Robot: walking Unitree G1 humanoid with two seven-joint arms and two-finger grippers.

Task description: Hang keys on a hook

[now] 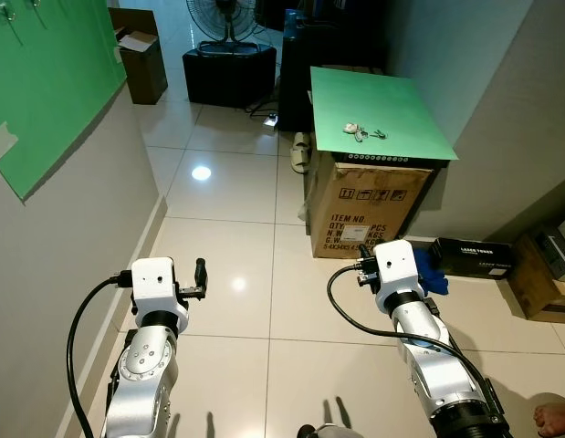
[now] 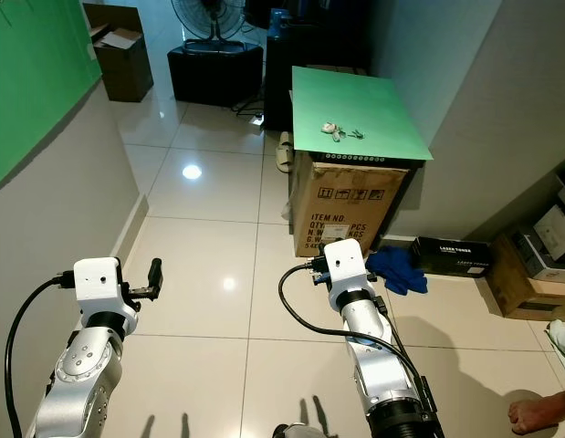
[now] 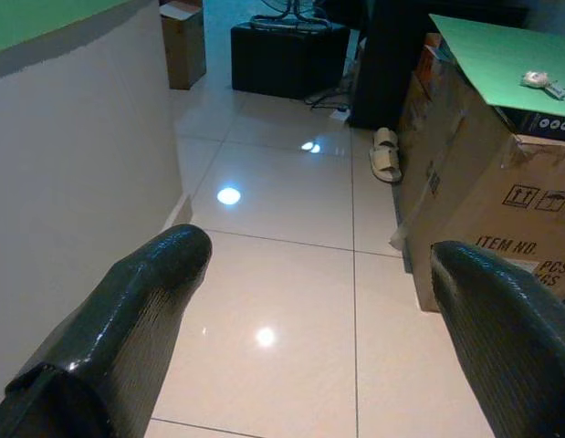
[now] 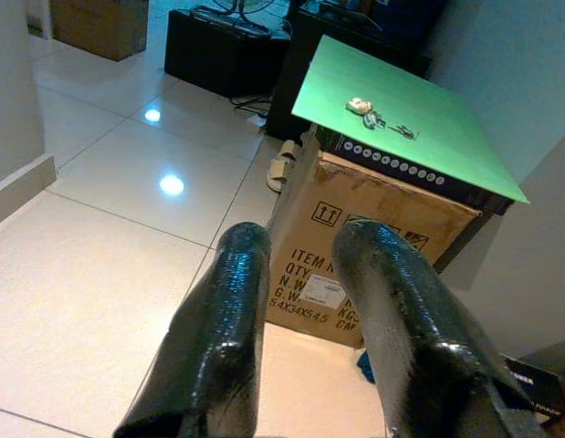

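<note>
Head views: both arms raised low in front over tiled floor (image 1: 236, 228). Left gripper (image 1: 198, 278) near the grey wall (image 1: 54, 237) with green board (image 1: 45, 82) above; its fingers can't be judged from here. Right gripper (image 2: 309, 272) sits just before a cardboard box (image 1: 369, 205). Keys (image 1: 360, 132) lie on the green board top (image 1: 392, 109) of that box, ahead of and above the right gripper, well apart from both. Blue cloth (image 2: 396, 267) on floor beside right arm. Fan (image 1: 225, 23) and black cabinet (image 1: 229, 73) far ahead. A person's foot (image 1: 556, 418) at right edge.

Left wrist view: left gripper fingers (image 3: 145, 310) spread wide, empty; floor between them, sandals (image 3: 385, 153) ahead.

Right wrist view: right gripper fingers (image 4: 227, 319) close together with a narrow gap, holding nothing; keys (image 4: 373, 114) ahead on box top.
</note>
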